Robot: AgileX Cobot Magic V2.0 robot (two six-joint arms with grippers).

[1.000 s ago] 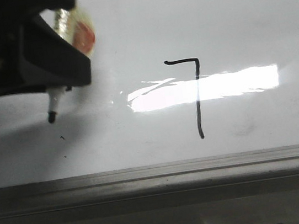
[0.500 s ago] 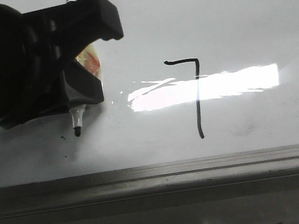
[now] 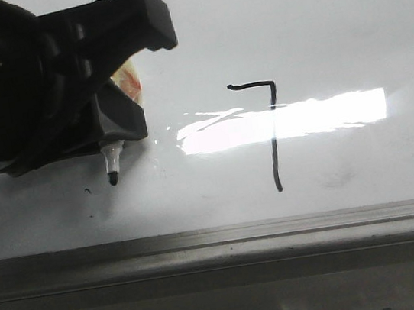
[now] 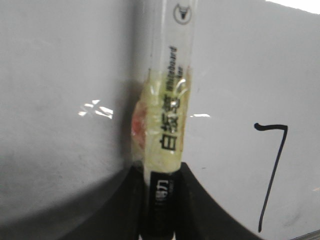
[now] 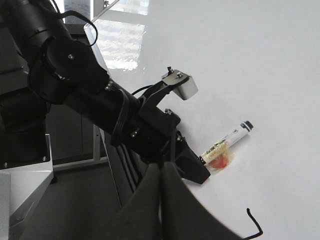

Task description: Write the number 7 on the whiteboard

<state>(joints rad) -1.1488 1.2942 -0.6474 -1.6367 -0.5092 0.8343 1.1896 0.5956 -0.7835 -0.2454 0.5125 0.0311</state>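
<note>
Finished number 7 (image 3: 272, 134) on the whiteboard (image 3: 312, 24), thin black stroke, short top bar hooked at its left end, long stem running down through the bright glare band (image 3: 283, 121) at the centre of the front view. At about nine to ten o'clock from the figure, well apart from it, left gripper (image 3: 109, 91) clamped on a whiteboard marker (image 3: 113, 162), black fingers pressed against the barrel on both sides, dark tip pointing down near the board, contact impossible to judge. Two tiny black specks (image 3: 87, 192) just beside the tip, toward eight o'clock. Same marker (image 4: 167, 125) in the left wrist view, clear barrel wrapped in yellowish tape with a red patch, the 7 (image 4: 272, 175) off to its three-to-four o'clock. Right gripper (image 5: 161, 200) in its own wrist view with fingers pressed together, nothing between them. Grey frame edge (image 3: 219, 238) along six o'clock of the board.
</note>
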